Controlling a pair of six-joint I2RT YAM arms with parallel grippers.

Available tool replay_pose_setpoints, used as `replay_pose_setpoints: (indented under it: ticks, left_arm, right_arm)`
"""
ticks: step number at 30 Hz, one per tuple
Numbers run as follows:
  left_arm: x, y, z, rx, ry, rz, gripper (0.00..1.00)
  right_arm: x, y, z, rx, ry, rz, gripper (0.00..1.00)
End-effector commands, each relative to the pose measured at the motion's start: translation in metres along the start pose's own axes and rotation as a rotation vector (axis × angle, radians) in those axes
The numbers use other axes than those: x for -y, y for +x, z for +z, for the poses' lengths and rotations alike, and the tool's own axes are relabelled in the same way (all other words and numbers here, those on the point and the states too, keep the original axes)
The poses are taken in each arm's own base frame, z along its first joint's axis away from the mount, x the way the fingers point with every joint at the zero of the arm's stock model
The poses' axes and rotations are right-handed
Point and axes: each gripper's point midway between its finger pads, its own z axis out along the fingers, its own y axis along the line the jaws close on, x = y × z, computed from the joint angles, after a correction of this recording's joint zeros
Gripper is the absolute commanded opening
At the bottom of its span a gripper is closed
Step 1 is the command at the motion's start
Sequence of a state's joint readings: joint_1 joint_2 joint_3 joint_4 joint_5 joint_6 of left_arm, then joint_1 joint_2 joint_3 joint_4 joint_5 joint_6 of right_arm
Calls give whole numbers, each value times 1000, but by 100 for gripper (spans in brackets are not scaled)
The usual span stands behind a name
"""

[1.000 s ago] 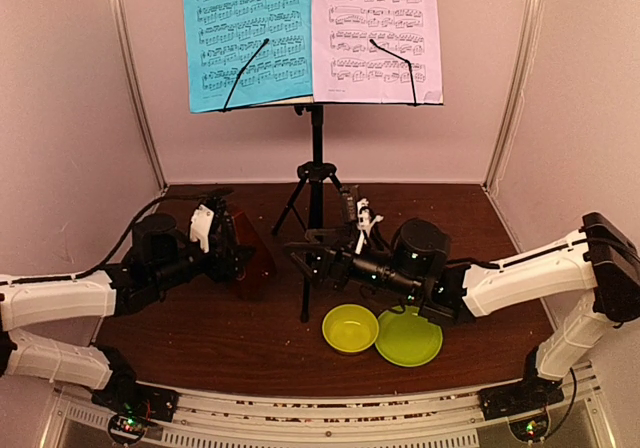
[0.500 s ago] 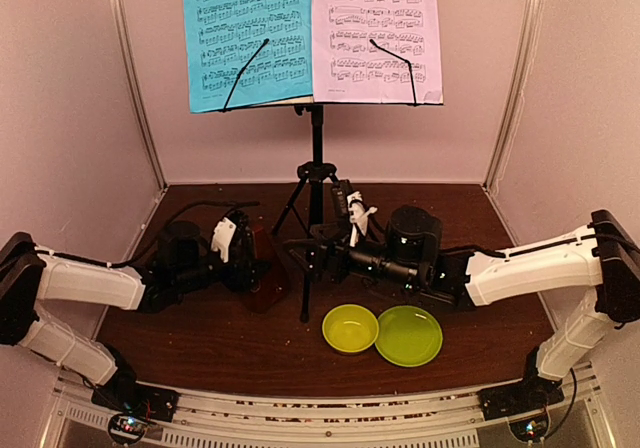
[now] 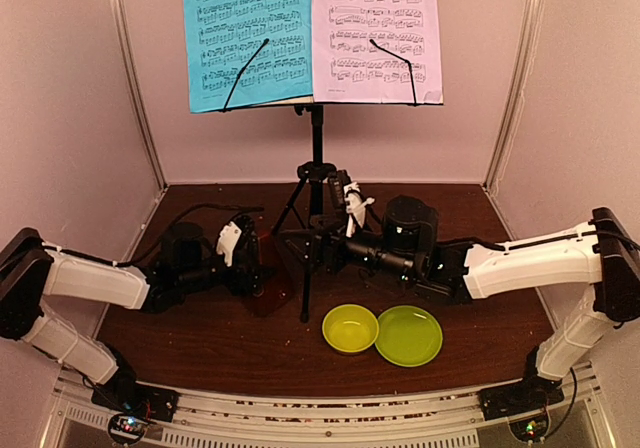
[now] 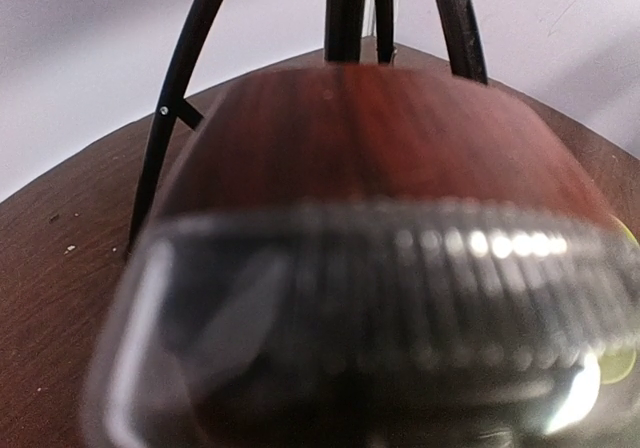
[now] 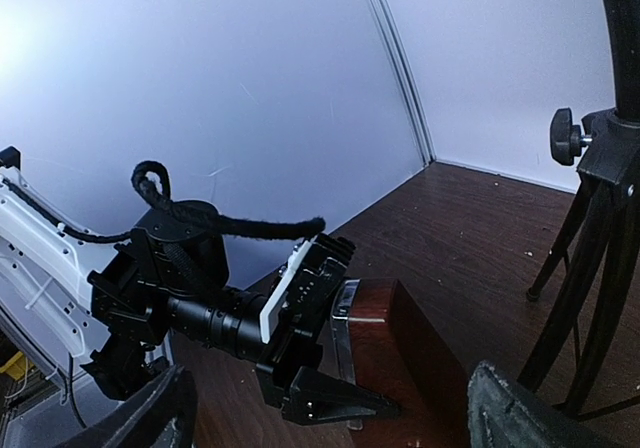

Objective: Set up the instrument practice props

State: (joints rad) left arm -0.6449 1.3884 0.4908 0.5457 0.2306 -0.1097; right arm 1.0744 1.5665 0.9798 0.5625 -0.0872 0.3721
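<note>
My left gripper (image 3: 256, 265) clamps the metronome (image 4: 380, 158), with the music stand (image 3: 316, 148) legs just past my fingertips. My right gripper (image 3: 305, 248) gapes wide and empty, the metronome ahead between its fingers.

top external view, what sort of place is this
Probably a robot test booth, staged for music practice: plain pale walls box in a dark wooden table, white-and-black robot arms sit on a metal rail, and a black tripod music stand holds printed sheets.

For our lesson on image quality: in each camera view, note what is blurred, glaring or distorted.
Left wrist: the metronome fills the frame, its near end blurred, with glints lower right. Right wrist: the wall glares upper left. Top external: sharp throughout.
</note>
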Motion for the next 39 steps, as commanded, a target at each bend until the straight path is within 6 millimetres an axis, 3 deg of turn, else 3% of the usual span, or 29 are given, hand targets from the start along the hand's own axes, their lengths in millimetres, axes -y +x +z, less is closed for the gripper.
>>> replay_pose_setpoints:
  ticks: [1,4,9,13,18,31,39]
  left_arm:
    - [7,-61,-5,216,43,76,74]
    - [9,-60,-7,218,54,77,88]
    - [12,-60,-17,243,53,73,90]
    - [11,-66,-38,296,22,88,87]
    - [28,-58,-56,312,90,178,83]
    - [15,-54,-54,331,117,119,61]
    - [20,-57,-60,353,151,109,54]
  right_arm:
    - [6,-6,7,8,31,-8,95]
    - [6,-6,9,6,33,-10,95]
    - [9,-4,12,2,45,-7,96]
    - [10,-5,19,-16,65,-13,95]
    - [15,-2,33,-56,103,-15,91]
    - [20,17,65,-143,156,-32,86]
    - [24,28,81,-175,168,-42,85]
